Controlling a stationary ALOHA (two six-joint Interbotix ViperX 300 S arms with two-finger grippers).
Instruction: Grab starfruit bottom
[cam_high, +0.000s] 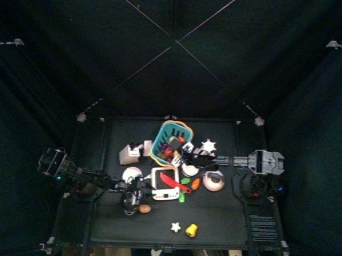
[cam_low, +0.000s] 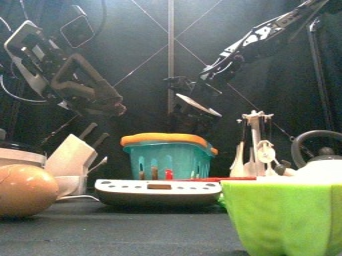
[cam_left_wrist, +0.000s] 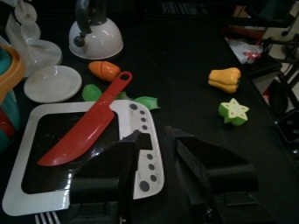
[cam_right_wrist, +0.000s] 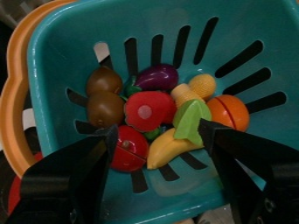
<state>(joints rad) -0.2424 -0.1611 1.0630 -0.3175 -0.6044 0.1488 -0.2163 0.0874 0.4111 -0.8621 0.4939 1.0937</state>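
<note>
The starfruit (cam_high: 175, 227) is a tiny pale star lying alone near the table's front edge, next to a yellow piece (cam_high: 191, 231). The left wrist view shows the starfruit (cam_left_wrist: 236, 110) as a yellow-green star on the black tabletop, well away from my left gripper (cam_left_wrist: 158, 166). That gripper hangs open over a white scale (cam_left_wrist: 70, 149) with a red knife (cam_left_wrist: 87, 122) on it. My right gripper (cam_right_wrist: 158, 153) is wide open above the teal basket (cam_right_wrist: 233, 35) of toy fruit, far back from the starfruit, with nothing between its jaws.
The teal basket (cam_high: 174, 137) stands at the table's back middle, with a larger white star-shaped thing (cam_high: 207, 147) beside it. A kettle (cam_left_wrist: 96, 35), a carrot (cam_left_wrist: 103, 70) and a white plate (cam_left_wrist: 52, 83) crowd the middle. A large yellow-green ribbed thing (cam_low: 287, 215) sits close in the front view.
</note>
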